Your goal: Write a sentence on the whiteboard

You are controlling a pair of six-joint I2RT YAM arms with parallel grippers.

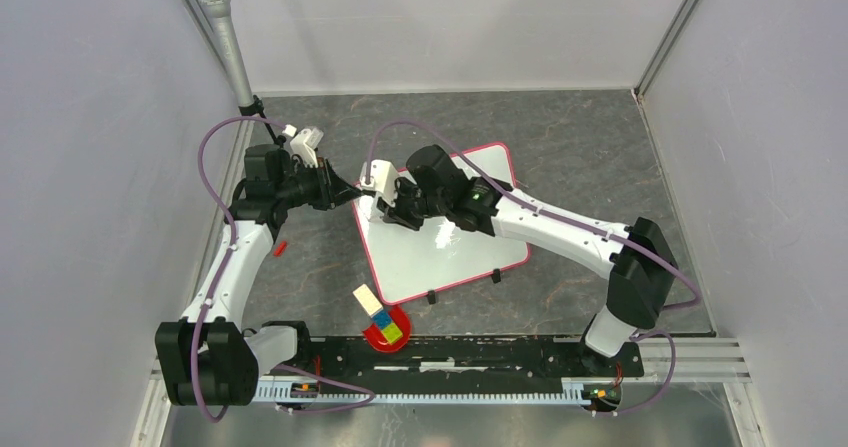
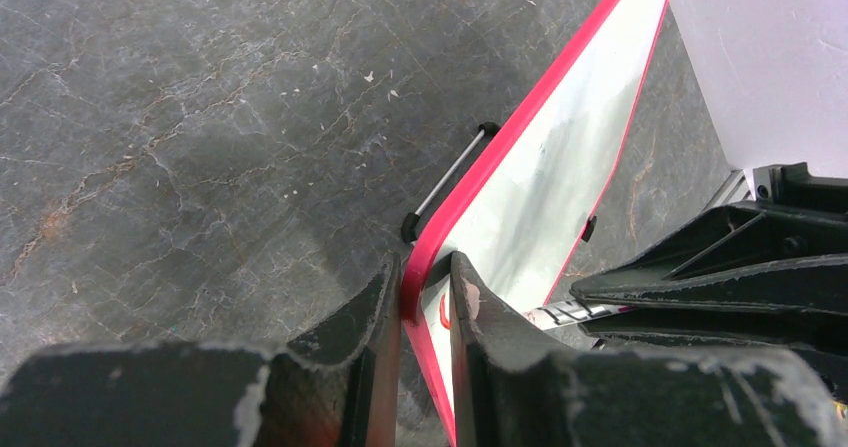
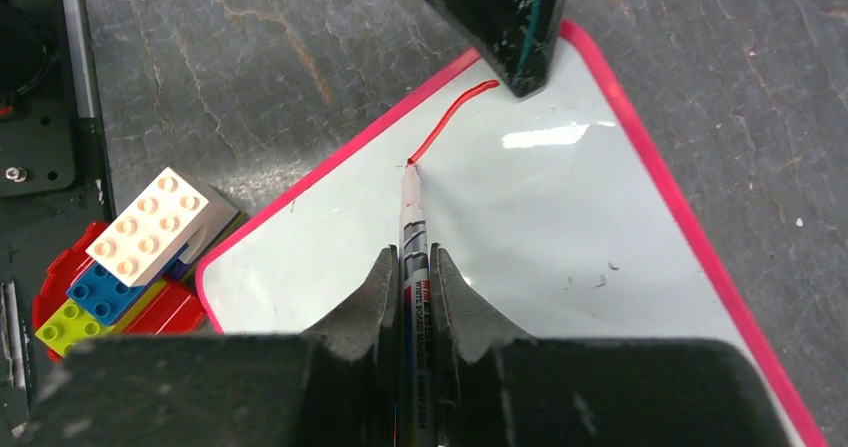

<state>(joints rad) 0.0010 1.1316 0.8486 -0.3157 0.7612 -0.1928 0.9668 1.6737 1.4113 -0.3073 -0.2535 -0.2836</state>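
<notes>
Whiteboard (image 1: 440, 257) is lying askew in the middle of the grey counter (image 1: 600, 147), one corner pointing toward the arm bases and two black clips (image 1: 431, 296) sitting on its near edge. The left claw (image 1: 350, 192) is reaching in from the left and pinching the whiteboard by its red border near the left corner. In the left wrist view its fingers (image 2: 380, 307) are sitting narrowly apart, one on each face of the rim. The right claw (image 1: 392, 212) is hanging over the left part of the white surface and gripping a marker (image 3: 412, 232) between closed-in fingers (image 3: 375, 297). The marker's barrel is running forward, and its tip is meeting the end of a short curved red line (image 3: 450, 117) close to the border. A stack of blocks (image 1: 378, 317), white, blue and yellow-green, is resting on a red dish (image 1: 400, 335) just beside the board's near corner. A small red piece (image 1: 280, 249) is lying on the counter near the left arm, apart from the board.
</notes>
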